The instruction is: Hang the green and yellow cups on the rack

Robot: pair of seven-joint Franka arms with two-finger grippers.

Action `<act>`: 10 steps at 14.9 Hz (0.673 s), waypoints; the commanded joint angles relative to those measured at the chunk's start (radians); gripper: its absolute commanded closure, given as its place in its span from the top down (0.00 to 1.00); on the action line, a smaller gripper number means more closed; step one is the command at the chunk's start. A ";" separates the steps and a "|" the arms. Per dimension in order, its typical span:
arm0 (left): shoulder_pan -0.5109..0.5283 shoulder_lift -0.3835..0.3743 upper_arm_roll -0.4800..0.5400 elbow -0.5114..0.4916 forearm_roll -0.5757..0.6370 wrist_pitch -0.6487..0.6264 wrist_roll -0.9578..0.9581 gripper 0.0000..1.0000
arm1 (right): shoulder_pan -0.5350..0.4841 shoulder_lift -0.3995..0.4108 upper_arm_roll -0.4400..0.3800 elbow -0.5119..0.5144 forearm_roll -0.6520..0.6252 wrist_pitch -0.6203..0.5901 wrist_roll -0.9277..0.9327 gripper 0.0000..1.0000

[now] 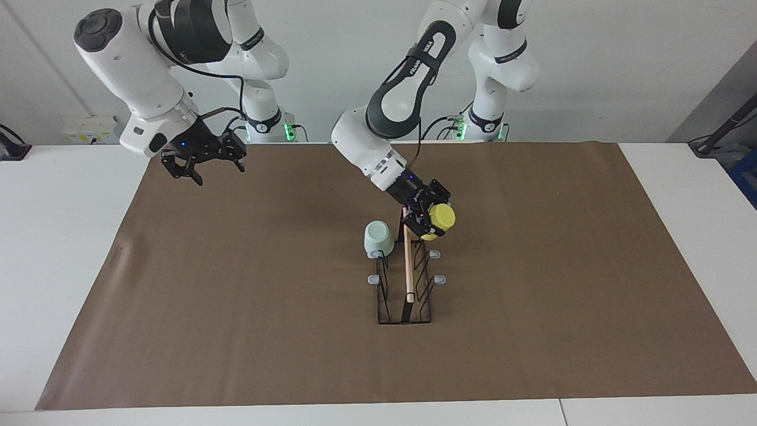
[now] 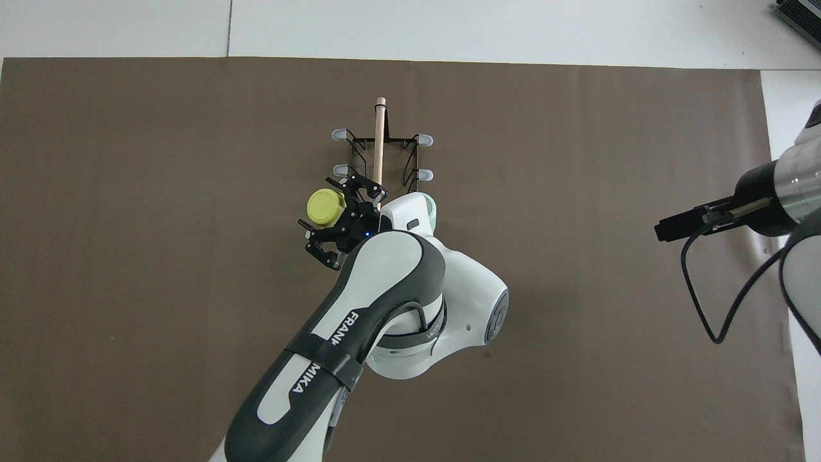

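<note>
Left gripper (image 1: 430,221) releases yellow cup (image 1: 441,220), cup tilted, bottom facing up and outward, over rack (image 1: 406,278) end nearest robots, on left arm's side of wooden rod (image 1: 408,269). Green cup (image 1: 378,237) sits upside down on rack prong nearest robots, right arm's side. Right gripper (image 1: 204,158) waits with fingers spread, raised over brown mat (image 1: 236,284), well apart from rack.

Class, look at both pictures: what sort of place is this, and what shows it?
Probably a robotics lab: two arms at a plain white table under a brown mat, left gripper releasing the yellow cup at a rack.
</note>
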 commanded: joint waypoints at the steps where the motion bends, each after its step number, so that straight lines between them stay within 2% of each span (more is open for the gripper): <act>1: -0.007 0.000 0.007 0.017 -0.015 -0.006 -0.005 1.00 | 0.010 -0.011 0.015 0.026 -0.050 -0.048 0.128 1.00; 3: 0.000 0.000 0.007 0.046 -0.014 -0.021 0.006 1.00 | 0.034 -0.010 0.013 0.026 -0.056 -0.042 0.213 1.00; 6: 0.018 -0.001 0.016 0.096 -0.023 -0.012 0.070 1.00 | 0.026 -0.008 0.012 0.028 -0.060 -0.024 0.216 1.00; 7: 0.035 -0.015 0.015 0.108 -0.032 -0.004 0.098 1.00 | 0.034 -0.008 0.012 0.028 -0.061 -0.024 0.221 1.00; 10: 0.110 -0.111 0.017 0.115 -0.160 0.066 0.263 1.00 | 0.030 -0.008 0.012 0.026 -0.061 -0.024 0.221 1.00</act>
